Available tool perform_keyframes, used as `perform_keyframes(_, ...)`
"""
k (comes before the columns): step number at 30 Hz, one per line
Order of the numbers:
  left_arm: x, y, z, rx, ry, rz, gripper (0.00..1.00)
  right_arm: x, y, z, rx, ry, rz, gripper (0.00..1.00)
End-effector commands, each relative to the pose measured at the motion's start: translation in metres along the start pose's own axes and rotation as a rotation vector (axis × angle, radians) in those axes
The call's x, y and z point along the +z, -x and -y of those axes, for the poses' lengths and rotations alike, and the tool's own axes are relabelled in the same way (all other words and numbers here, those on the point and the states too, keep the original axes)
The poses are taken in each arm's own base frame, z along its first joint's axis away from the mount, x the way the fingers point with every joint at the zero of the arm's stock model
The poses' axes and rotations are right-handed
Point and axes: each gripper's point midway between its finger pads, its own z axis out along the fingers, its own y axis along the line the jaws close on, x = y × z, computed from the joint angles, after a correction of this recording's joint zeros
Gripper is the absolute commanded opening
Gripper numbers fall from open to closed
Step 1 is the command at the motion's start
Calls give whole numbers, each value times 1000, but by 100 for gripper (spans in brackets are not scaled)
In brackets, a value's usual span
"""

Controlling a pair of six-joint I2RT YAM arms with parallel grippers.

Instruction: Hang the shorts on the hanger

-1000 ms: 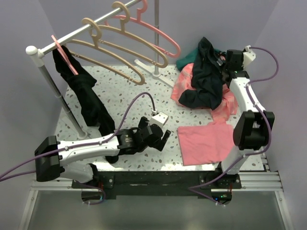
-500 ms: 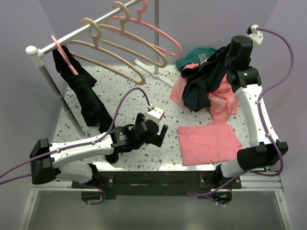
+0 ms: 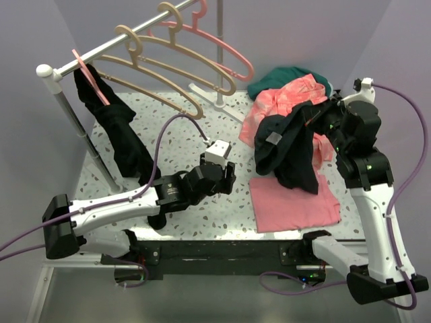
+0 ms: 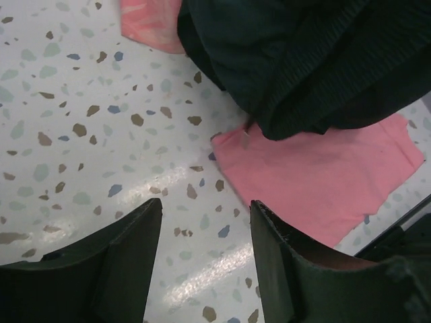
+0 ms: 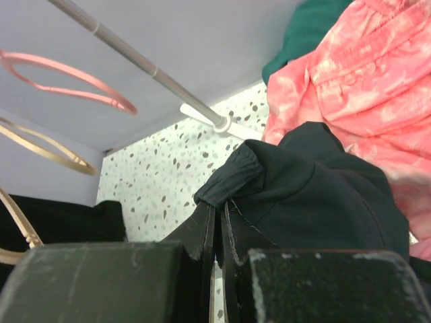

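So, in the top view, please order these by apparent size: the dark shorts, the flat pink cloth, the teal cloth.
1. shorts and flat pink cloth: alike; the shorts hang nearer the camera.
2. teal cloth, partly hidden.

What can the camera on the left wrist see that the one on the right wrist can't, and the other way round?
Only the left wrist view shows the flat pink folded cloth and the left gripper, its fingers apart and holding nothing. Only the right wrist view shows the rail, a pink hanger, the tan hanger, the teal cloth and the right gripper, pinched shut on dark fabric. Both show the shorts, the speckled table and the coral patterned cloth.
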Motion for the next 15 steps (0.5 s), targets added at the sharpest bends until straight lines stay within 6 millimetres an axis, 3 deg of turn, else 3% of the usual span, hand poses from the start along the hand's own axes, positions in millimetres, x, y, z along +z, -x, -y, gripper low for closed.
perform_keyframes(1, 27, 15, 32, -124, -125, 152, 57, -17, 7, -22, 1, 86, -20, 0)
perform_keyframes(2, 28, 26, 45, -159, -180, 207, 57, -18, 10, -24, 1, 90, -17, 0)
perform_keyframes(6, 19, 20, 77, -163, -257, 263, 63, -24, 13, -34, 2, 127, -32, 0)
perform_keyframes(9, 17, 17, 92, -173, -266, 291, 73, -26, 15, -36, 7, 133, -30, 0)
perform_keyframes(10, 17, 23, 98, -206, -266, 301, 74, -26, 16, -37, 7, 135, -29, 0)
perform_keyframes(11, 27, 11, 97, -200, -225, 273, 74, -27, 16, -39, 8, 143, -33, 0)
perform_keyframes(15, 47, 13, 87, -284, -74, 311, 73, -30, 19, -46, 31, 170, -32, 0)
